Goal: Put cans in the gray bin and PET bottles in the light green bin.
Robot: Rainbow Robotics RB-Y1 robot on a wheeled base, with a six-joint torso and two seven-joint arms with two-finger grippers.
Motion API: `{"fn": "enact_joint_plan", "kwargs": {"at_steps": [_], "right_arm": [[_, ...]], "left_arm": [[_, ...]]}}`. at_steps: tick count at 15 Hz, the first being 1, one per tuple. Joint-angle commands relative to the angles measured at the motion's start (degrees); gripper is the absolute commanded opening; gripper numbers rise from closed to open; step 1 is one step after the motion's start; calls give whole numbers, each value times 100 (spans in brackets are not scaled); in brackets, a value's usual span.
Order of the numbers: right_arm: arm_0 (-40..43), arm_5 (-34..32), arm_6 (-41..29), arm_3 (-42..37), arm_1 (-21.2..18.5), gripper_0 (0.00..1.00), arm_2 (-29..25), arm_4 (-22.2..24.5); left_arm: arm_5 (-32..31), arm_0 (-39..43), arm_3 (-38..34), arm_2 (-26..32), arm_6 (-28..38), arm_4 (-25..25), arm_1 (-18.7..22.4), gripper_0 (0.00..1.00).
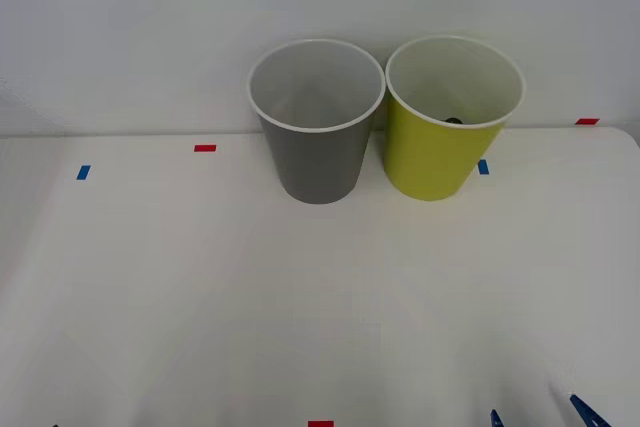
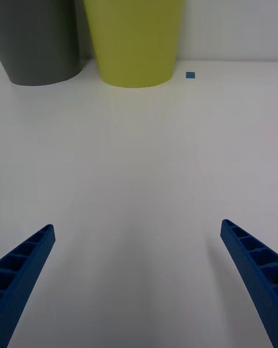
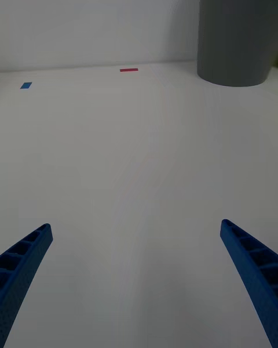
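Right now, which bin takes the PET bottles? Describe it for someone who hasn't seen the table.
At the far edge of the white table, against the wall, two tall tapered bins stand side by side. The light green bin is the one on the robot's right, next to the gray bin; only its outside is yellow-green.

One tall tapered gray bin (image 1: 318, 162) and one matching yellow-green bin (image 1: 437, 160) stood present; two blue (image 1: 83, 172) and three red tape marks (image 1: 205, 148) were counted.
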Motion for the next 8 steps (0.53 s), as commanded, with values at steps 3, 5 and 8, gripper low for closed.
{"fn": "enact_joint_plan", "kwargs": {"at_steps": [3,5,8], "right_arm": [[0,0,0,0,0,100,0,0],[0,0,0,0,0,100,0,0],[0,0,0,0,0,100,0,0]], "left_arm": [[2,0,0,0,0,0,0,100],[2,0,0,0,0,0,0,100],[2,0,0,0,0,0,0,100]]}}
